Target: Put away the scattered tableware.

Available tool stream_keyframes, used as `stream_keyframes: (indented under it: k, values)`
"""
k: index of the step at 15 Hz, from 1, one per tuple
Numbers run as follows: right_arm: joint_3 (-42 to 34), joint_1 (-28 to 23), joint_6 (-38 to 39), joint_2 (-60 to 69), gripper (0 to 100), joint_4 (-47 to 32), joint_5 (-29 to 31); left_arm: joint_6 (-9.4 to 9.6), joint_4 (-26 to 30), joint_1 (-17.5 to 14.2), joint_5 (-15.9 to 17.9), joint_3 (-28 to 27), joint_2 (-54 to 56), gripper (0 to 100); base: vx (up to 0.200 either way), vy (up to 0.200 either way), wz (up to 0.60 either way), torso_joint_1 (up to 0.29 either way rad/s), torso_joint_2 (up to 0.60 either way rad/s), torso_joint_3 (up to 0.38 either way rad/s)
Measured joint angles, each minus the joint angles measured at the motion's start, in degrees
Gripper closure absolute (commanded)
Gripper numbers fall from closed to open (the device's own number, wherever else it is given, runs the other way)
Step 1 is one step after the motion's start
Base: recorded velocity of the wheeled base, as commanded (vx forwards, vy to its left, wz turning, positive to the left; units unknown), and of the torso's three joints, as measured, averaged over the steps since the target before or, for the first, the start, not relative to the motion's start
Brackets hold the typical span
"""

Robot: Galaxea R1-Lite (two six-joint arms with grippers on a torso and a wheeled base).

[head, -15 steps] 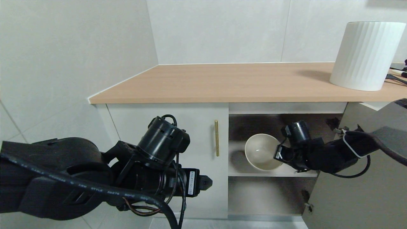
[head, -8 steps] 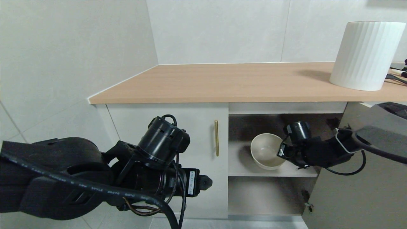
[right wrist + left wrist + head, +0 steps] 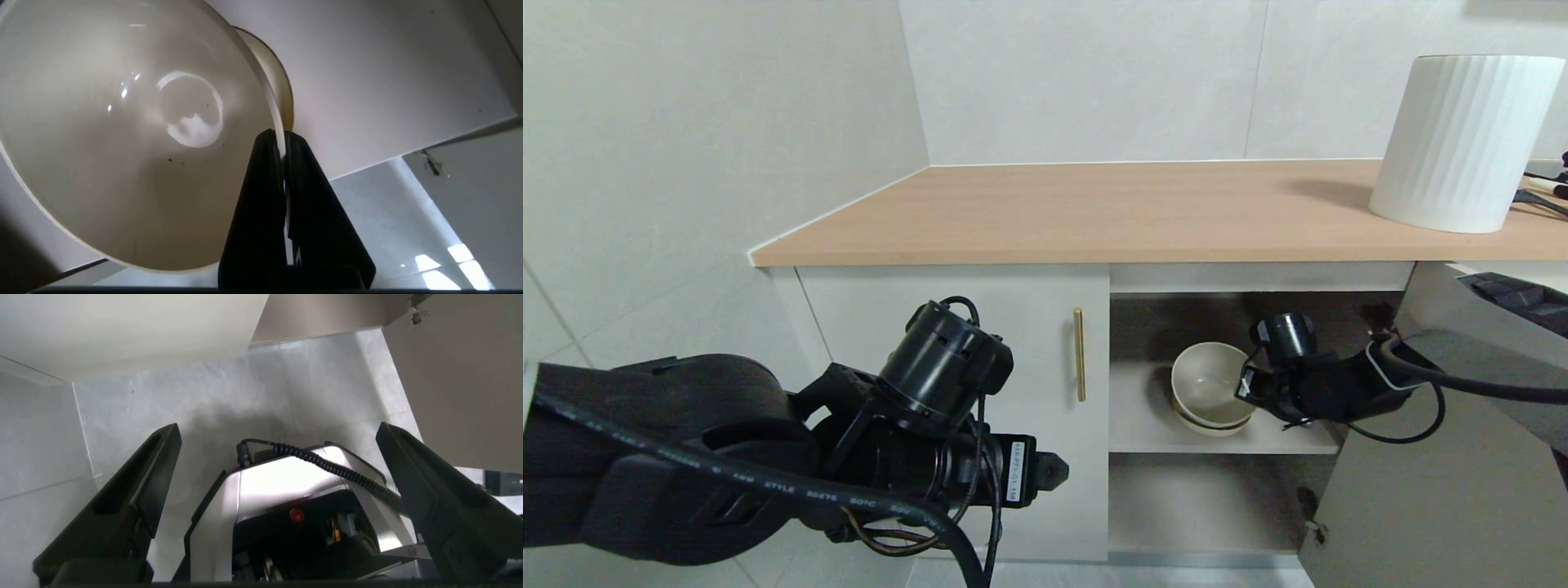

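Closer, right jaws pinching bowl [image 3: 147,122] rim, second bowl [image 3: 276,69] beneath, left jaws wide.

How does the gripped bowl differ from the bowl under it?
The held bowl is tilted, its rim pinched by the right gripper; the lower bowl sits level on the shelf, ungripped. The held bowl shows its inside; the lower bowl is mostly covered. Both are cream.

Soft even light, dim cabinet interior [image 3: 1176,314], glare spots inside bowl [image 3: 139,122], wide-angle bending at edges
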State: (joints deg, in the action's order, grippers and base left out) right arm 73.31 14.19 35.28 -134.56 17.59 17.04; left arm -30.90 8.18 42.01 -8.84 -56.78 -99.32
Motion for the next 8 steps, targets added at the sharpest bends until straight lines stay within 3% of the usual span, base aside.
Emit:
stream_keyframes:
  k: [8]
  values:
    - [0.9, -0.3, -0.5, -1.4, 100, 0.1, 0.0, 0.0, 0.0, 0.0, 0.0, 0.0, -0.1, 0, 0.0, 0.0, 0.0, 0.0, 0.0, 0.0]
